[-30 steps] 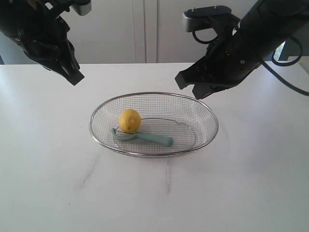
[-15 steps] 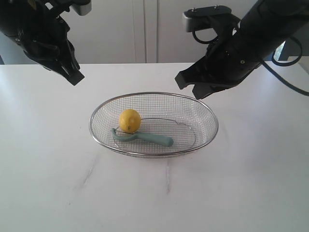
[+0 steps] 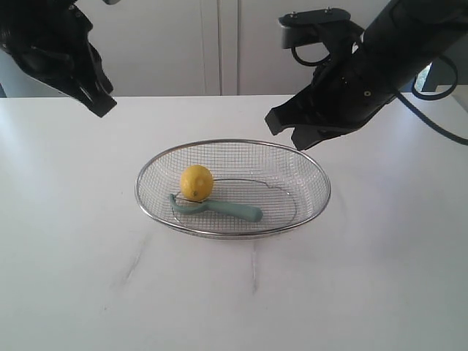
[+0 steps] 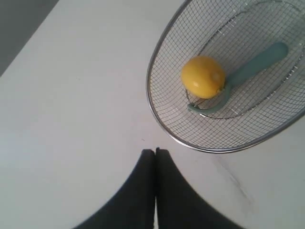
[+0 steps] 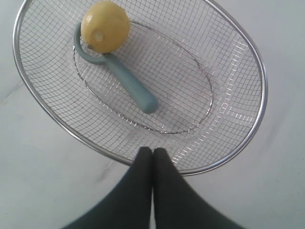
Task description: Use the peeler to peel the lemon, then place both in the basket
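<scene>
The yellow lemon (image 3: pixel 197 182) lies in the left half of the silver wire-mesh basket (image 3: pixel 314 181), resting against the curved head of the teal peeler (image 3: pixel 219 208), whose handle points right along the basket floor. The wrist views show the same lemon (image 4: pixel 202 77) (image 5: pixel 105 26), peeler (image 4: pixel 255 64) (image 5: pixel 127 82) and basket (image 4: pixel 157 114) (image 5: pixel 238 143). My left gripper (image 3: pixel 100 107) hangs high at the far left, away from the basket, shut and empty (image 4: pixel 156 150). My right gripper (image 3: pixel 287 131) hovers above the basket's far right rim, shut and empty (image 5: pixel 152 150).
The basket stands mid-table on a white table top (image 3: pixel 88 256) with faint grey marks in front of it. Pale cabinet doors (image 3: pixel 219 44) run behind the table's far edge.
The left arm has lifted and pulled back toward the upper left. Right arm, lemon, peeler and basket have not moved.
</scene>
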Tool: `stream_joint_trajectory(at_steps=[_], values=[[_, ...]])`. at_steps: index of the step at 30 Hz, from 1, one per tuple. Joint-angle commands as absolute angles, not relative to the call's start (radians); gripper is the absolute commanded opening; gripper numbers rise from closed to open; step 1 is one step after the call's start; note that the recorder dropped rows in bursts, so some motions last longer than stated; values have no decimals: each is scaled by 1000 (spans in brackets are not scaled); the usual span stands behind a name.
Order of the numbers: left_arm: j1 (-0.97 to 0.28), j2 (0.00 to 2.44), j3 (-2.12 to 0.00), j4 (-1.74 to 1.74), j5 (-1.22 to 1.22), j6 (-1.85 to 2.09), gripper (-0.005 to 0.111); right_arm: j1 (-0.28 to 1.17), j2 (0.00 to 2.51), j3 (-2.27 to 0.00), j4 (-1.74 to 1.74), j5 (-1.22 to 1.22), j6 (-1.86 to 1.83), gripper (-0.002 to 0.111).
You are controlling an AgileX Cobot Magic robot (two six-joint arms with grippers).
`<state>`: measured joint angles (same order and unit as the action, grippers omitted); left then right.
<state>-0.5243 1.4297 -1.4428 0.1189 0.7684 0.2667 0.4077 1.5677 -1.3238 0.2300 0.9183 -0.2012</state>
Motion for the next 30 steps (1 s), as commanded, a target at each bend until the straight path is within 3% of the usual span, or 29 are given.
stream_joint_trajectory(at_steps=[1,14,23,30], values=[[-520,1329,-1441,114,777,266,0,408,1561,-1324,231,912,-199,0],[-514,927,-1441,114,777,266,0,408,1561,-1324,231,912,-199,0],[-324,701,-1441,113,777,266,0,408,1561,-1324,231,912,-199,0],[-311,653,-1441,115,777,266,0,408,1561,-1324,231,912,-199,0]])
